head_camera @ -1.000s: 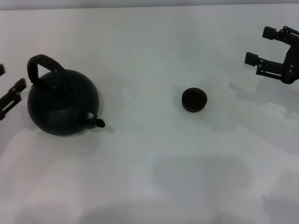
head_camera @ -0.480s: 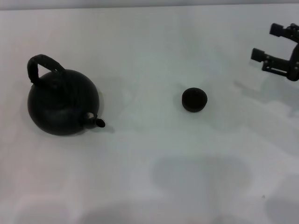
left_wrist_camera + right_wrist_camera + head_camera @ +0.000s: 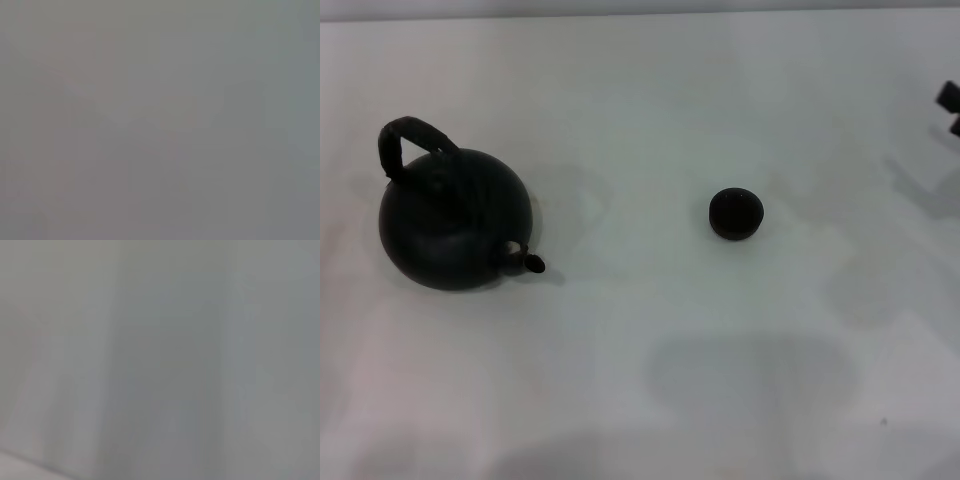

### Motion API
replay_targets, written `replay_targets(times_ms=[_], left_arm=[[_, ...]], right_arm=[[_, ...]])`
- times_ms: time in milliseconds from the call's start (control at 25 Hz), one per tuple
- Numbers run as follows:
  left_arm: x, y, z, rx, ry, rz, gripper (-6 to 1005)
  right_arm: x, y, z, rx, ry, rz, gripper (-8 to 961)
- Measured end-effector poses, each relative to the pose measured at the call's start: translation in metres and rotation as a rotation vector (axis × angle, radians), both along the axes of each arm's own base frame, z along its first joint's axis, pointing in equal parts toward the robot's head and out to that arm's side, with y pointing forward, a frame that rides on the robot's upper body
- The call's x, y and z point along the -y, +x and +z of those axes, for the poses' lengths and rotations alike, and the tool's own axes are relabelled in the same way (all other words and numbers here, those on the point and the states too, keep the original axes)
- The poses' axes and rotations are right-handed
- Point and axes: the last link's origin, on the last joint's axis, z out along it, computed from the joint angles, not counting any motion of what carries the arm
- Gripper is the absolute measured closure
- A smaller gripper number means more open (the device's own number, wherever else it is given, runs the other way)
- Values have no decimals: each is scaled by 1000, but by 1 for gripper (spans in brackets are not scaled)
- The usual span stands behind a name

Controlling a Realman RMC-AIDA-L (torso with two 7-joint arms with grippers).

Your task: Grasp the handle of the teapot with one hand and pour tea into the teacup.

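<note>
Head view. White table runs across nearly the whole picture; its far edge lies along the top, a thin darker band behind it. The teapot stands upright at the robot's left, near the left border. Its arched handle rises over the far-left side of the body. The short spout points toward the robot and to the right. The lid area is too dark to make out; contents not visible. The teacup sits upright right of centre, well apart from the teapot, with bare table between them and on all sides of it. The cup's inside reads uniformly dark; cannot tell if it holds liquid. The right gripper shows only as two dark tips at the right border, far side, well apart from the cup; fingers spread or closed cannot be told. Left gripper out of view.

Left wrist view. Uniform grey field, no object or fingers distinguishable.

Right wrist view. Grey surface with faint vertical bands; nothing identifiable.
</note>
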Motion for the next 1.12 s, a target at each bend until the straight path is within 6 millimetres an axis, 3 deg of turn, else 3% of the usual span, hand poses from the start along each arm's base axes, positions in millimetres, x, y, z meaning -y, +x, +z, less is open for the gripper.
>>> replay_targets(times_ms=[280, 560, 1120], left_arm=[[12, -5, -1, 23, 25, 36, 413], [10, -6, -5, 22, 23, 48, 416], [1, -3, -16, 3, 15, 50, 420]], right_arm=[[16, 23, -3, -16, 162, -100, 97], [18, 43, 6, -19, 284, -236, 97], [19, 41, 5, -12, 288, -222, 97]])
